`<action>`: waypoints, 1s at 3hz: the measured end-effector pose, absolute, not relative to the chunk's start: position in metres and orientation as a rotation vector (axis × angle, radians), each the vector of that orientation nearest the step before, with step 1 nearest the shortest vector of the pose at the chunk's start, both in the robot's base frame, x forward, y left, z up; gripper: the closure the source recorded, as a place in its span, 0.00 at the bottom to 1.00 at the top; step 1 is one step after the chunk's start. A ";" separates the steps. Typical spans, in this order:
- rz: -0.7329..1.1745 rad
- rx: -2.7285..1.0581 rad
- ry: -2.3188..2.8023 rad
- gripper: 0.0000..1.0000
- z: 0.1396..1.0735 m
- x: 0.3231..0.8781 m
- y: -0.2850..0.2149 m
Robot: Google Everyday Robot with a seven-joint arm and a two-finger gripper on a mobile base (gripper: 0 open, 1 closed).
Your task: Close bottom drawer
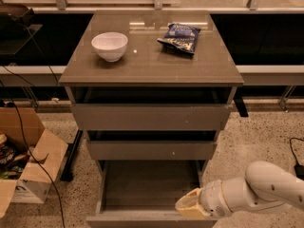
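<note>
The bottom drawer [147,186] is pulled well out of the grey-brown cabinet, its deep box open and its grey wood-grain floor bare. Its front panel [142,221] lies along the lower edge of the view. My white arm comes in from the lower right. My gripper [190,206], a cream-coloured end piece, sits low at the drawer's front right corner, just above the front panel. The middle drawer front [152,149] and the top drawer front [151,117] are above it.
On the cabinet top [142,65] stand a white bowl [109,46] and a dark blue snack bag [180,37]. An open cardboard box [26,160] sits on the floor at the left, with black cables [28,146] beside it. A speckled floor lies at the right.
</note>
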State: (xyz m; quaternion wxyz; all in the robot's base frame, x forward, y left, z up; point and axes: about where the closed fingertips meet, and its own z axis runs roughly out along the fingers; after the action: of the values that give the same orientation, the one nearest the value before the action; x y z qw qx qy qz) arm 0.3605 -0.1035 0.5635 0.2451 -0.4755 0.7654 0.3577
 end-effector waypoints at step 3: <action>1.096 -1.140 2.213 1.00 0.479 0.366 -0.112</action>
State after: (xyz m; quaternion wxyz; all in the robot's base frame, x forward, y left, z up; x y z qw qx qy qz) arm 0.3664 -0.1117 0.4786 0.2095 -0.4098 0.7955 0.3940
